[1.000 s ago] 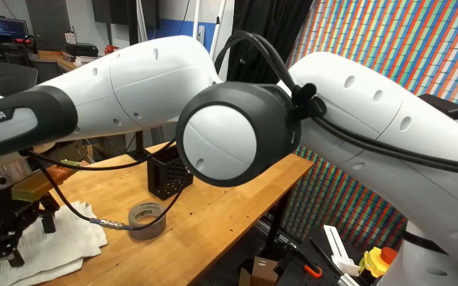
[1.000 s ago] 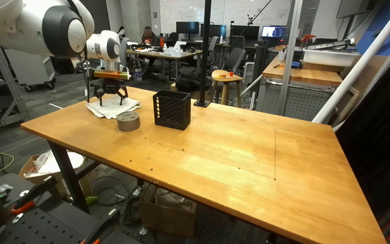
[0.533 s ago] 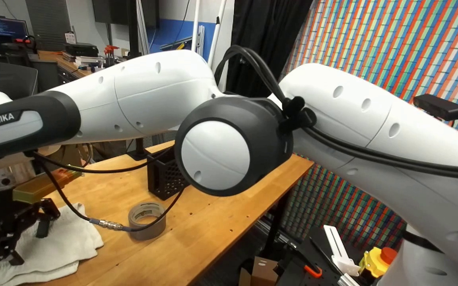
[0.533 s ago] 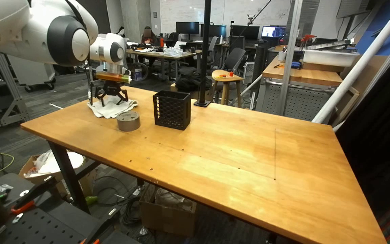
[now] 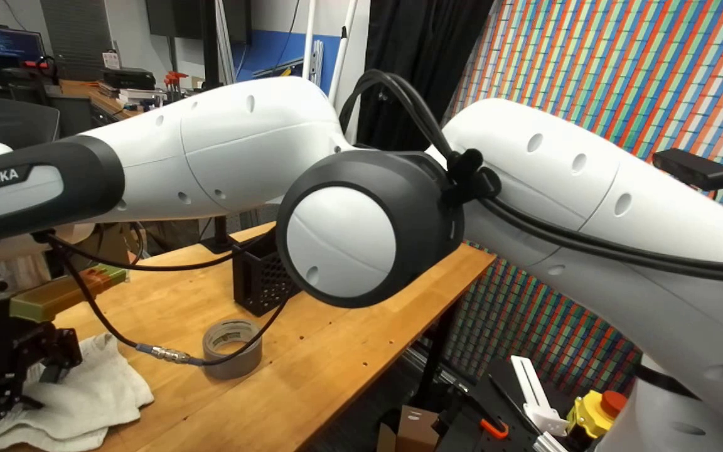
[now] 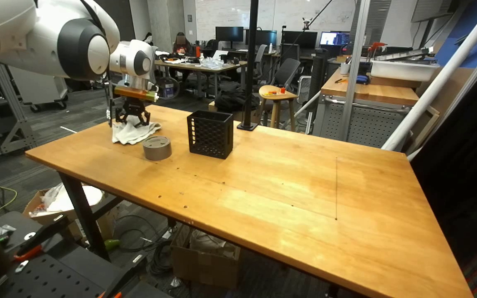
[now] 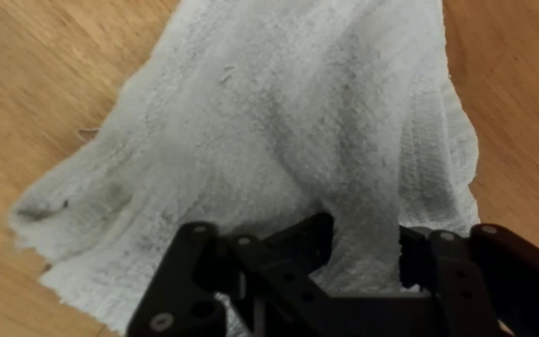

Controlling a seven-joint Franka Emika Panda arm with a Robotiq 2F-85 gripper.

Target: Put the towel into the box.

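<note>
grasp step, prob.: fingers (image 7: 309, 241) pinching towel (image 7: 260, 135) fold, lower ctr wrist view. next needs: lift clear, carry over box (image 6: 210, 136).

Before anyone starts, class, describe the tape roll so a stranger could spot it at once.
Find the wooden table, then the white towel and black box on it. The tape roll sits between them; unlike either, it is round and grey.
</note>
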